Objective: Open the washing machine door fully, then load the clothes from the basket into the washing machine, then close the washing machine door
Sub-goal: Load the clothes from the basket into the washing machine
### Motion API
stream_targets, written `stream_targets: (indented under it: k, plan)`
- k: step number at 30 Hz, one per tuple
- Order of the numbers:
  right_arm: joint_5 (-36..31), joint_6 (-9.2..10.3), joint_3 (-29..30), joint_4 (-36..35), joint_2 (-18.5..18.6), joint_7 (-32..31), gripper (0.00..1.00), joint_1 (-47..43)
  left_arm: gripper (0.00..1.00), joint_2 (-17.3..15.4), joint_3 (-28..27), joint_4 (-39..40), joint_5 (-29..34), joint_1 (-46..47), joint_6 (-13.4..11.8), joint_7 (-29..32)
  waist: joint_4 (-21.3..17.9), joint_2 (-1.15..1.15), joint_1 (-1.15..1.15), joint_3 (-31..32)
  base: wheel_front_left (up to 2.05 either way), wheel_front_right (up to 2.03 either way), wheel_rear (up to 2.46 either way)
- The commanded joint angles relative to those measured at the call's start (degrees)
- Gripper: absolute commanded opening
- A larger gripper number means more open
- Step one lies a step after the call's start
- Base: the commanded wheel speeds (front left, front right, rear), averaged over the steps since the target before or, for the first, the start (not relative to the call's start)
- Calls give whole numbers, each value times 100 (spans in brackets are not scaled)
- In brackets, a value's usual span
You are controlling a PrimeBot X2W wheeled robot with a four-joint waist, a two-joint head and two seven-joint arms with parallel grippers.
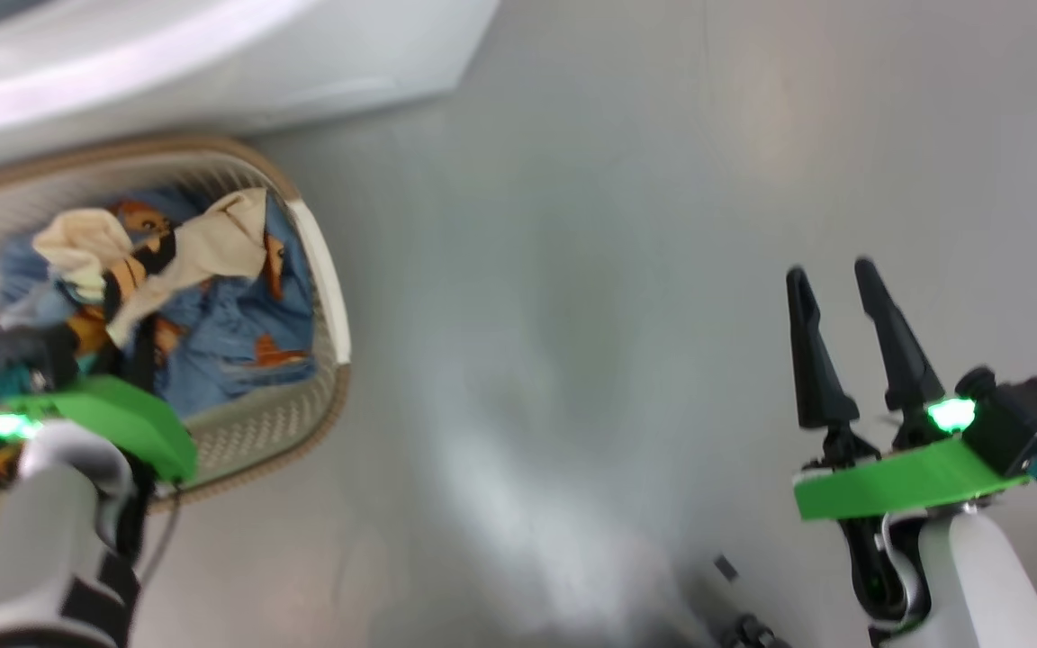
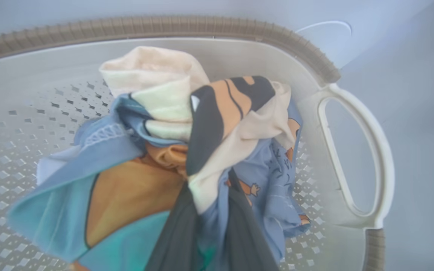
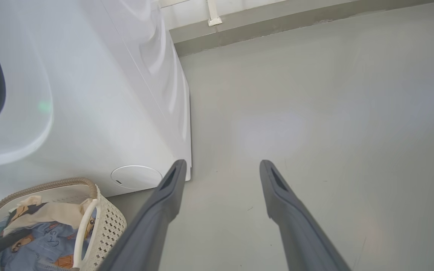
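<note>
light-blue clothes [image 2: 269,177]: a crumpled heap printed with orange-and-brown figures, with cream parts. it lies in the basket, and its middle stands up in a peak.
basket [image 2: 32,94]: cream perforated plastic with a brown woven-look rim and a white side handle [image 2: 384,162]. it stands on the floor just in front of the washing machine.
left gripper [image 2: 209,180]: down inside the basket. its two dark fingers [image 2: 175,233] are drawn nearly together, with a fold of cream and blue cloth pinched between them. the tips are buried in fabric.
washing machine [image 3: 107,94]: white. its lower front is just beyond the basket, and a round white cap [image 3: 136,177] sits low near its corner.
right gripper [image 1: 831,274]: well apart from the basket, over bare floor. its jaws are spread with a clear gap, with nothing between them and touching nothing. a green mount [image 1: 897,481] sits behind them.
floor [image 1: 572,270]: smooth grey. it meets a grey skirting [image 3: 277,24] beyond the machine.
</note>
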State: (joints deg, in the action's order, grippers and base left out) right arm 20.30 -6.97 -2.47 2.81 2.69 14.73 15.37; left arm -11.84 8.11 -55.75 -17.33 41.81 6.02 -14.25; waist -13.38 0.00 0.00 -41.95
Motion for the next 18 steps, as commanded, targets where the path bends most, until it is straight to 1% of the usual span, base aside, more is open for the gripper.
stream_targets:
  k: [1, 10, 13, 18]
  plan:
    - [15, -52, -65, -55, 19, 27, 100, -326, 0, -95, -237, 429, -61, -505, -89, -72, 374, 0, 0, 930, 0, 0, 0]
    - [-49, -52, -5, 114, 19, 27, 100, -980, 0, 406, -729, 2404, -10, -2445, -433, -73, 545, 0, 0, 2232, 0, 0, 0]
    - [-113, -52, 12, 146, 19, 27, 100, -1185, 0, 575, -866, 3029, 78, -2988, -566, -74, 614, 0, 0, 2554, 0, 0, 0]
    - [-239, -52, 3, 176, 59, 27, 100, -1455, 0, 758, -979, 3816, 196, -3679, -693, -74, 745, 0, 0, 2989, 0, 0, 0]
